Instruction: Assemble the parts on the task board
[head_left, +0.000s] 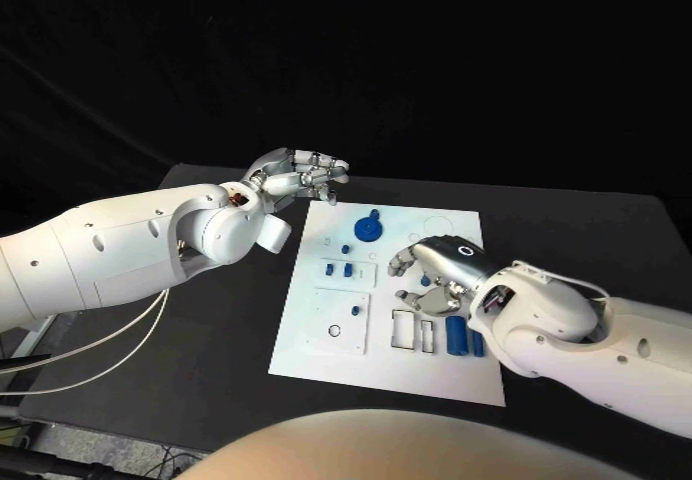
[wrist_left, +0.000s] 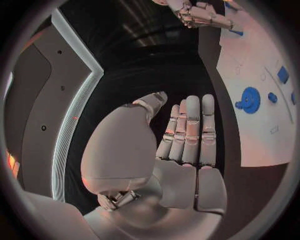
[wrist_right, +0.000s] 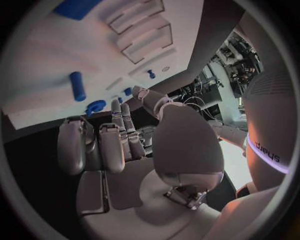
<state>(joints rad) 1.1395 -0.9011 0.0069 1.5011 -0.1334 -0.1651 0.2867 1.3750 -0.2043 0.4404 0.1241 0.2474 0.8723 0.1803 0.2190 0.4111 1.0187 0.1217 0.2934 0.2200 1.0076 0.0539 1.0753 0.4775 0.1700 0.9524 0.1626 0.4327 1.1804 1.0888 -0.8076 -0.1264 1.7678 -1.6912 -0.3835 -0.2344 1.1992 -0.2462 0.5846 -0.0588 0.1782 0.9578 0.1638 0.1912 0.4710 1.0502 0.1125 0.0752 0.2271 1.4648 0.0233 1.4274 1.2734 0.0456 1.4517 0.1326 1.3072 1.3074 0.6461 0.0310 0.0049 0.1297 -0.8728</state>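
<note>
Your left hand hovers off the task board's far-left corner, fingers apart and empty — likely parked clear. The blue gear lies on the board's far end; your right hand hangs over mid-board, fingers apart, holding nothing — seemingly poised to pick

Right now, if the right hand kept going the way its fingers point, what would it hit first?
Probably the white board itself: the right hand hangs over its middle, fingers aimed toward the small blue pegs. Its height above the board is unclear.

Empty left hand, fingers straight, beside task board; perhaps blue gear.
</note>
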